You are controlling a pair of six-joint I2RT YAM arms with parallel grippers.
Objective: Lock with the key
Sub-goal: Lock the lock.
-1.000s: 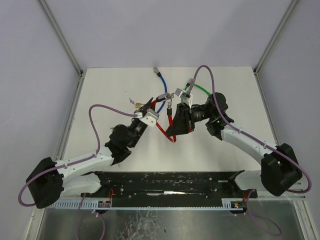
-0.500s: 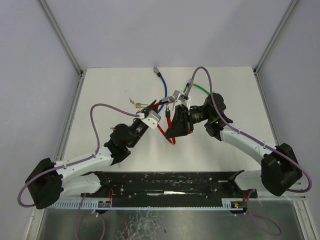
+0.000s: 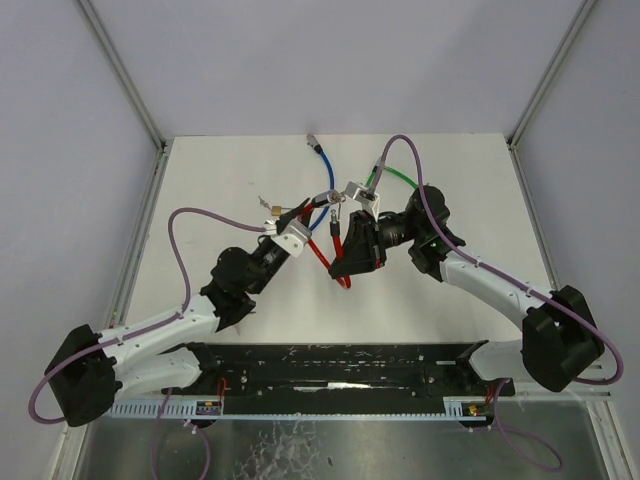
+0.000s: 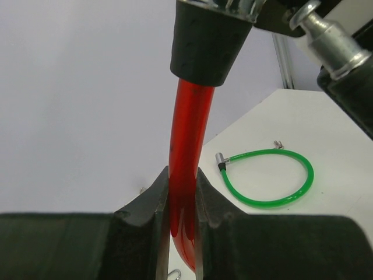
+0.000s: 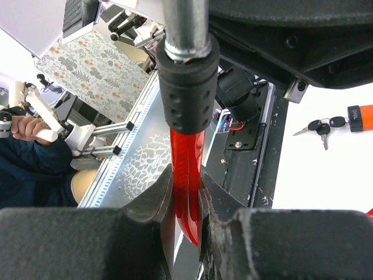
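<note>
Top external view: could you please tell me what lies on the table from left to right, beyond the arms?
In order: small brass-coloured object → blue cable → green cable. The red cable is held in both grippers, so I leave it out.

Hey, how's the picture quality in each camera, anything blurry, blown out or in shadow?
Top external: evenly lit and sharp, with only soft shadows. Left wrist: the red cable is crisp, but the dark gripper fingers at the bottom blur. Right wrist: the table is blown out white beside the keys.
</note>
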